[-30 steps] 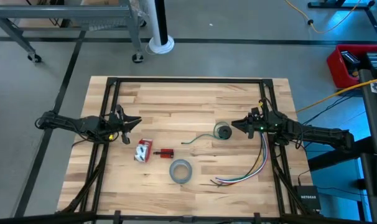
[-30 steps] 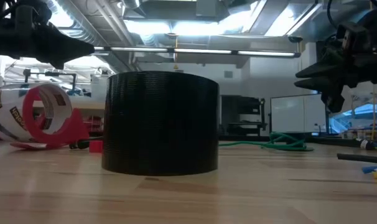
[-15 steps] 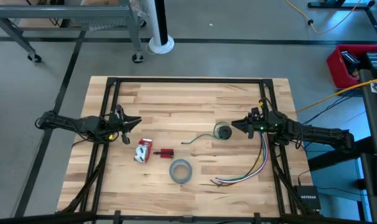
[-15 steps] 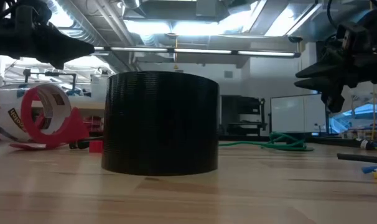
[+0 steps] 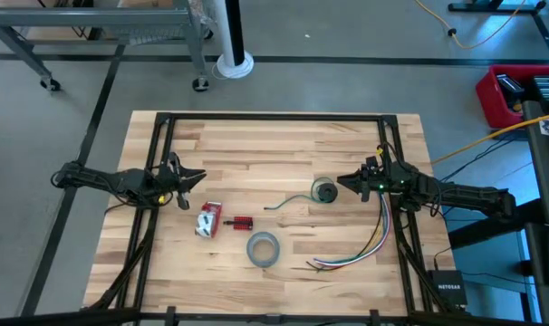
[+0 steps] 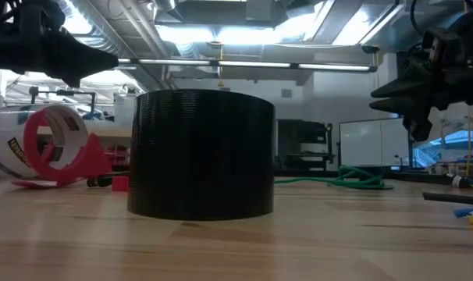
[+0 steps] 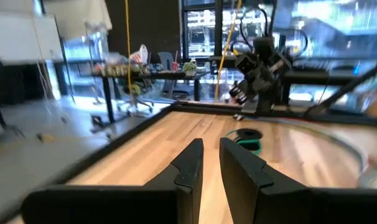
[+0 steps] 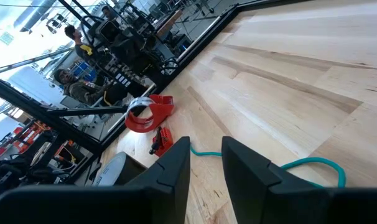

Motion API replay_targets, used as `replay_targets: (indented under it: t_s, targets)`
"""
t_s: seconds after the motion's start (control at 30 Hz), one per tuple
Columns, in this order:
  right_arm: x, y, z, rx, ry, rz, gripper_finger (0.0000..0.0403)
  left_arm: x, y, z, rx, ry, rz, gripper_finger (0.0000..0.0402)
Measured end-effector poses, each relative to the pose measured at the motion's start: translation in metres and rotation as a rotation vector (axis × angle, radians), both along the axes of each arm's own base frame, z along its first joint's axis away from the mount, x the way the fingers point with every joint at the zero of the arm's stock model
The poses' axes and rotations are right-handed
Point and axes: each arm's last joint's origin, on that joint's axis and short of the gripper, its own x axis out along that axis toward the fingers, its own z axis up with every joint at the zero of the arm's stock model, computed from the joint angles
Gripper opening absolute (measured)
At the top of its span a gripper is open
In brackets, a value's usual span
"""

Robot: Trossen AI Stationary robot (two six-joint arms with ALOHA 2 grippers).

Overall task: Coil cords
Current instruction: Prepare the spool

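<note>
You have one cord (image 5: pixel 313 193) to deal with: a thin line ending in a small dark round bundle, lying just right of the table (image 5: pixel 256 145) centre, its loose tail trailing toward 8 o'clock. Near it, count one grey tape roll (image 5: pixel 263 249) at 6 o'clock, one red-and-white tape dispenser (image 5: pixel 208 218) at 8 o'clock with one small red piece (image 5: pixel 243 223) just beside it, and one bunch of multicoloured wires (image 5: pixel 356 249) at 4 o'clock, running to the right edge.

Your two arms sit at opposite edges. The left gripper (image 5: pixel 194 179) hovers at 9 o'clock, well apart from the cord, its jaws a narrow slit apart and holding nothing. The right gripper (image 5: pixel 341 181) hovers at 3 o'clock, just beside the bundle, jaws parted a little wider, also holding nothing.

The far third of the table, toward 12 o'clock, lies bare, as does the near left corner.
</note>
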Motion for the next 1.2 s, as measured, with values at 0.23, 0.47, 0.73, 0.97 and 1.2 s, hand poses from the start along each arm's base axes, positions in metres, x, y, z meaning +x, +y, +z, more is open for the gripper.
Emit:
replay_targets:
  t_s: [0.23,0.47,0.73,0.97,1.2]
  targets:
    - [0.000,0.000,0.001,-0.002,-0.006,-0.009,0.0097,-0.003,0.001,0.015,-0.049,-0.171,0.005,0.0047]
    - [0.000,0.000,0.001,-0.004,-0.014,-0.005,0.0097,-0.004,0.001,0.022,-0.283,-0.325,-0.036,0.0047]
    - [0.001,-0.002,0.008,-0.024,-0.082,-0.055,0.0097,0.006,-0.001,0.017,-0.631,-0.380,-0.083,0.0047]
    - [0.001,-0.002,0.020,0.001,-0.213,-0.064,0.0097,0.025,-0.005,0.047,-0.492,-0.495,-0.084,0.0047]
    - [0.000,-0.005,0.024,-0.009,-0.248,-0.169,0.0097,0.084,-0.014,0.096,-0.189,-0.314,-0.011,0.0047]
